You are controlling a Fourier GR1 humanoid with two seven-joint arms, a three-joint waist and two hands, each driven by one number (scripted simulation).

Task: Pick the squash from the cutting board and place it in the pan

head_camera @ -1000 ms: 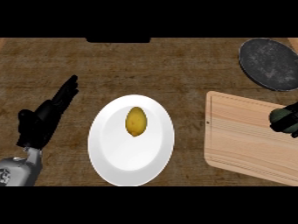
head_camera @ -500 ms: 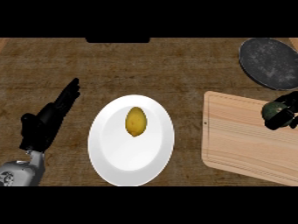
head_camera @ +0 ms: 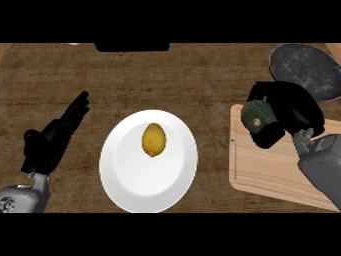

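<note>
**Squash Held in Right Hand Above Far Corner of Cutting Board**

Surface: a dark brown, wood-grained tabletop [head_camera: 202, 75] fills the view. A dark object [head_camera: 132, 47] sits at the far edge, cut off by the frame; its nature cannot be told. Nothing of the room beyond the tabletop shows.

Items on the surface: a white plate [head_camera: 129, 185] lies at centre, carrying a yellow oval item, apparently a lemon [head_camera: 154, 139]. A light wooden cutting board [head_camera: 265, 175] lies at the right. A dark round pan [head_camera: 306, 70] sits at the far right, just beyond the board's far corner.

Task item: the squash [head_camera: 257, 115] is dark green and rounded, with a pale stem scar facing the viewer. It appears over the far left corner of the cutting board, near the pan's rim but not in the pan.

Right hand [head_camera: 295, 107]: fingers curled round the squash, hiding its right side.

Left hand [head_camera: 51, 142]: at the left of the plate, fingers straight and held together, pointing away, holding nothing.
</note>
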